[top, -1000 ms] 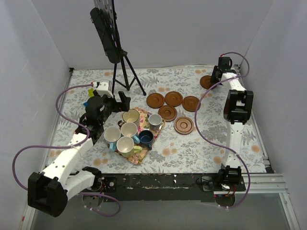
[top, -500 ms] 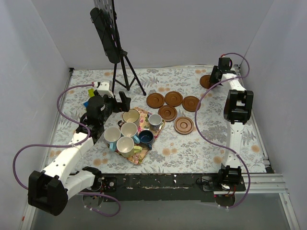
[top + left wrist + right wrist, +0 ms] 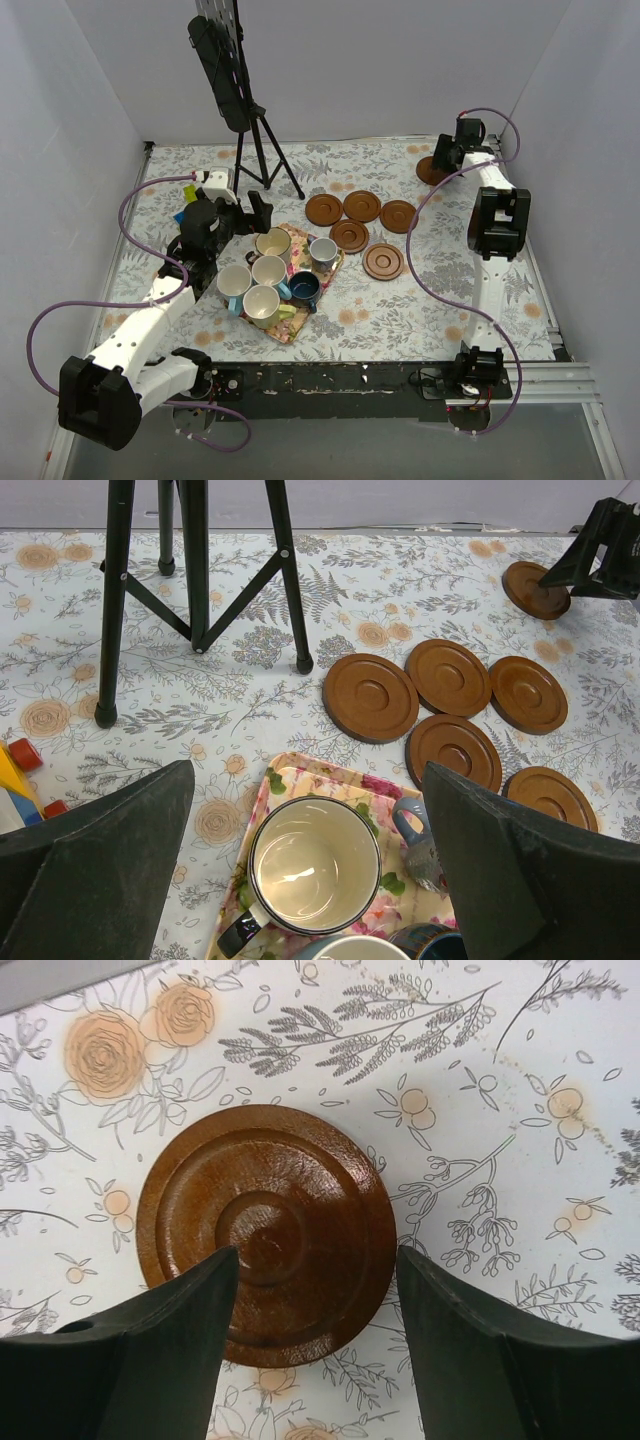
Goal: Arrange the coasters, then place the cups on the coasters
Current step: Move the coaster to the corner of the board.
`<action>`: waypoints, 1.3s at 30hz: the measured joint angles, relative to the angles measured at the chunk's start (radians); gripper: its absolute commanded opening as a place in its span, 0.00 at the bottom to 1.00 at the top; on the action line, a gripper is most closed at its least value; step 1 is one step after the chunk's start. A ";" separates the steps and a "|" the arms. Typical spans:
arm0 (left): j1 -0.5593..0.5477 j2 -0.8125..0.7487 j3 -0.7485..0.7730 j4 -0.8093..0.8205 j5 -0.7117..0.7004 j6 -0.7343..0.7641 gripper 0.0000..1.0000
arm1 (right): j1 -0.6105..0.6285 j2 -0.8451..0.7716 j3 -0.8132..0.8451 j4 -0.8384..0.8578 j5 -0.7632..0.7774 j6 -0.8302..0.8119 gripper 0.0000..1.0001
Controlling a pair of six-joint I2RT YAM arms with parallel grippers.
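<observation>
Plain pale walls [image 3: 60, 150] enclose a floral-covered counter [image 3: 380, 312]; a black tripod [image 3: 258, 140] stands near its far edge.

Six brown coasters [image 3: 349, 235], six cups [image 3: 262, 305], one floral mat [image 3: 310, 780] and one tripod [image 3: 262, 150].

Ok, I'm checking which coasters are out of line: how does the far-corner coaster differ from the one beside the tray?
The far-corner coaster lies alone near the back edge; the tray-side coaster sits grouped with four others. The far-corner one is under the open right pincer; the tray-side one has no pincer over it. Both are round, reddish-brown, ringed discs lying flat.
</observation>
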 measured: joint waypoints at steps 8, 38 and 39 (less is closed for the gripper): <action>0.000 -0.003 0.000 0.000 0.000 -0.001 0.98 | 0.001 -0.204 -0.190 0.074 -0.006 -0.049 0.73; -0.001 -0.035 0.000 -0.002 -0.008 -0.012 0.98 | 0.002 -0.227 -0.209 0.087 -0.061 -0.076 0.70; -0.002 -0.034 0.000 -0.002 -0.009 -0.012 0.98 | 0.002 -0.206 -0.191 0.078 -0.051 -0.076 0.71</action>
